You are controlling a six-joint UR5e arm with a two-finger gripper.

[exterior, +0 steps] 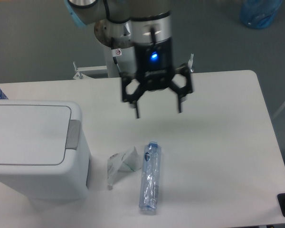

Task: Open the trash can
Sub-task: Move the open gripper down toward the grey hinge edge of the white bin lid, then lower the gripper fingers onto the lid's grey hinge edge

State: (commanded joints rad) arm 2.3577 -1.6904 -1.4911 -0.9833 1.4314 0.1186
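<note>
White table (218, 142) fills most of the view, with grey floor behind it and the arm's pedestal base (118, 45) standing past the far edge. At the table's left end sits the trash can (35, 149), its flat lid down and the grey push tab (73, 134) on the edge facing the middle of the table. Just beside it lies a crumpled clear wrapper (120, 165), touching an empty plastic bottle (150, 177) on its side. Above the table's middle hangs the gripper (157, 110), pointing down, fingers spread wide apart and holding nothing, well apart from the bin. A blue bag (260, 13) lies on the floor.
</note>
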